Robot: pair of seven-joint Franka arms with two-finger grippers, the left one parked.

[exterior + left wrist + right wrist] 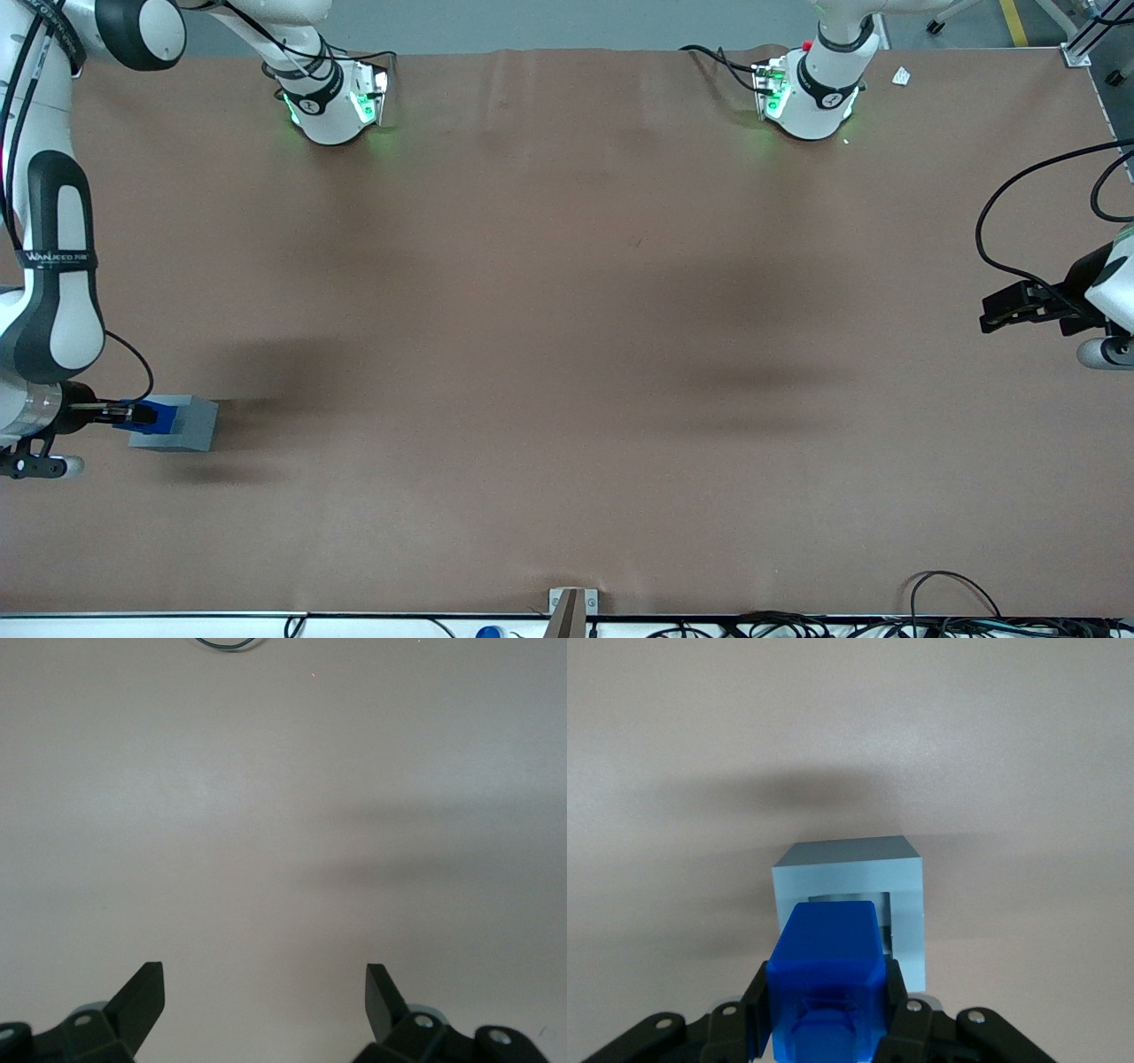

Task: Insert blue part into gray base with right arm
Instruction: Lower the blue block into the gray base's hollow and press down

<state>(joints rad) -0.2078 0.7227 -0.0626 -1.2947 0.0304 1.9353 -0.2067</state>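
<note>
Gripping the blue part [826, 970] between both fingers, the gripper [122, 413] on the right arm [49, 292] hovers at the gray base [182, 424], toward the working arm's end of the table [567, 354]. Part sits just above the base's recess, partly overlapping it.

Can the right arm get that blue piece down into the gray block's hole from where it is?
Probably yes: the gripper holds the blue part right over the gray base, whose recess looks open and unblocked.
</note>
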